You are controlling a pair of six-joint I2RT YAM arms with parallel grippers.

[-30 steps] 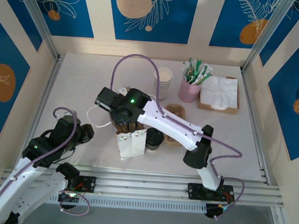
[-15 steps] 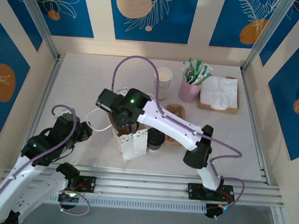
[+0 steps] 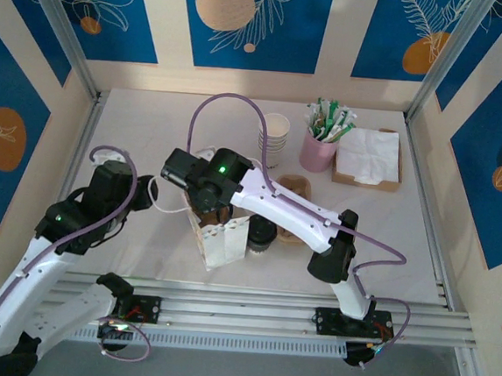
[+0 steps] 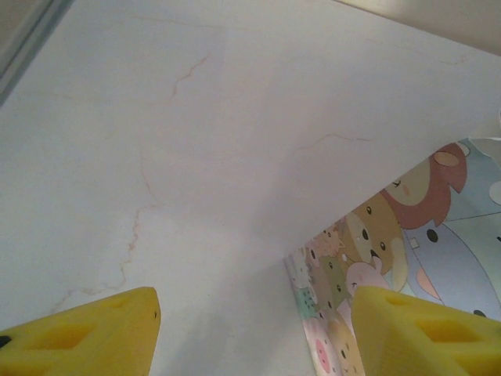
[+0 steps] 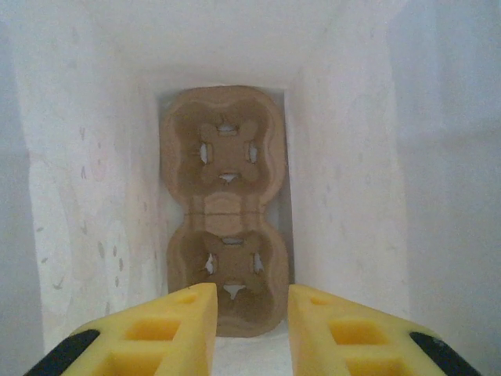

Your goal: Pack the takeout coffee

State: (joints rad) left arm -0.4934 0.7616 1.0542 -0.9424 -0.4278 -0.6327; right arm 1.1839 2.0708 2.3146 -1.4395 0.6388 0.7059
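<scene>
The table [image 3: 141, 134] was found bare beneath the left gripper [image 4: 252, 301], its fingers spread wide and nothing held. A white paper bag [image 3: 221, 243] was noted standing near the front edge, with a cardboard cup carrier [image 5: 223, 149] lying at its bottom. The right gripper [image 5: 250, 301] was positioned inside the bag above the carrier, narrowly parted and empty. The takeout coffee [image 3: 260, 231] was observed upright on the table, just beside the bag.

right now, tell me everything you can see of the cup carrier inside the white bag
The cup carrier looks like brown moulded pulp: a two-slot tray with a narrow waist between the slots. Each slot has a cross of small cut-outs in its floor, and both slots are empty. It lies flat on the bottom of the white bag, lengthwise, fitting closely between the bag's walls. The right hand hangs above its near end, open, and appears clear of it.
</scene>
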